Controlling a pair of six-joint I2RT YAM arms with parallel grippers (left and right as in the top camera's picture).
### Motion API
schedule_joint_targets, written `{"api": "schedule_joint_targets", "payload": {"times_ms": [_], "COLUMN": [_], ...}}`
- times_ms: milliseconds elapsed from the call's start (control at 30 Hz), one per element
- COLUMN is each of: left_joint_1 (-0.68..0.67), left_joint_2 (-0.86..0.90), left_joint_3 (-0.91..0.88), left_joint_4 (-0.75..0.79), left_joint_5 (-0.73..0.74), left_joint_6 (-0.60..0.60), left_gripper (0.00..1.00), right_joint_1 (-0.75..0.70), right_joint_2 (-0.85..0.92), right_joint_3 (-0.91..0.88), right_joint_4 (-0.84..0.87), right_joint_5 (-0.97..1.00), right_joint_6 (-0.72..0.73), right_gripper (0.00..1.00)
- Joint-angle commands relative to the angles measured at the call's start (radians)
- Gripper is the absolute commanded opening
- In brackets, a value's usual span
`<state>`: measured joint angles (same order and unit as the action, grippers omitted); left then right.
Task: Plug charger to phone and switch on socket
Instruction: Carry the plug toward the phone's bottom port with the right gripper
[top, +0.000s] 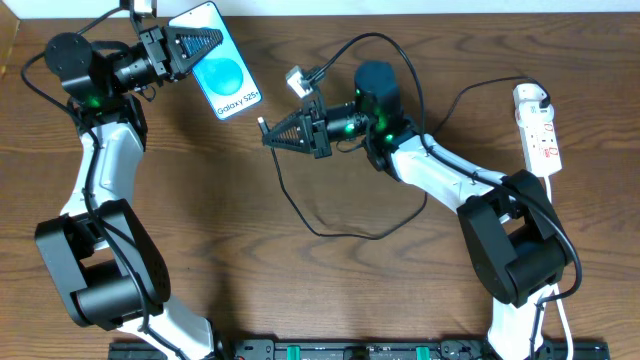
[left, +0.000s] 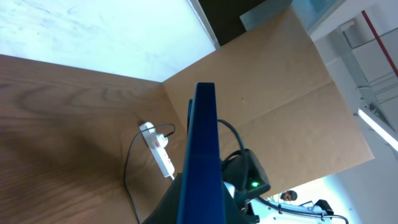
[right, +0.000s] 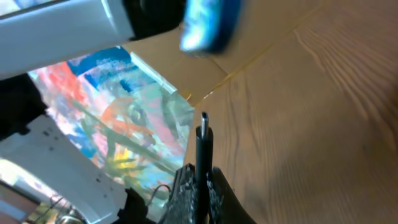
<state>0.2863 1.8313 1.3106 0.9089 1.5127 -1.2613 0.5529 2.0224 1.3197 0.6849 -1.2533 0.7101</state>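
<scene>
I am gripping the phone (top: 228, 80) in my left hand (top: 205, 44), closed on its far end and, as far as I can judge, holding it clear of the tabletop (top: 400, 300). Its long axis is slanting down toward my right hand (top: 272, 137). That hand is pinching the charger (right: 203, 149) just behind its plug tip (right: 203, 119), which is pointing at the phone's free short edge, near but not touching. The right arm is the nearer one for a push along that axis. The socket (top: 538, 125) is lying well apart, out beyond my right elbow.
</scene>
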Motion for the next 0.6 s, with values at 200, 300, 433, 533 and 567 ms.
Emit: {"api": "schedule_joint_targets", "payload": {"times_ms": [200, 300, 433, 533, 567], "left_joint_1": [0.005, 0.005, -0.004, -0.02, -0.026], "left_joint_2": [-0.002, -0.002, -0.002, -0.002, -0.002], "left_joint_3": [0.015, 0.015, 0.015, 0.015, 0.015], "left_joint_4": [0.018, 0.018, 0.018, 0.018, 0.018], "left_joint_5": [-0.033, -0.033, -0.022, 0.011, 0.017], "left_joint_6": [-0.076, -0.08, -0.083, -0.076, -0.069], "left_gripper": [0.08, 0.08, 0.07, 0.07, 0.07], "right_joint_1": [-0.002, -0.001, 0.002, 0.01, 0.012], "right_joint_2": [0.009, 0.009, 0.009, 0.009, 0.009], "right_joint_3": [0.001, 0.001, 0.001, 0.001, 0.001], "right_joint_4": [0.127, 0.127, 0.127, 0.139, 0.139], "right_joint_5": [-0.053, -0.06, -0.062, -0.062, -0.062], "right_joint_6": [0.168, 0.168, 0.168, 0.168, 0.168], "right_gripper": [0.01, 0.01, 0.01, 0.01, 0.01]}}
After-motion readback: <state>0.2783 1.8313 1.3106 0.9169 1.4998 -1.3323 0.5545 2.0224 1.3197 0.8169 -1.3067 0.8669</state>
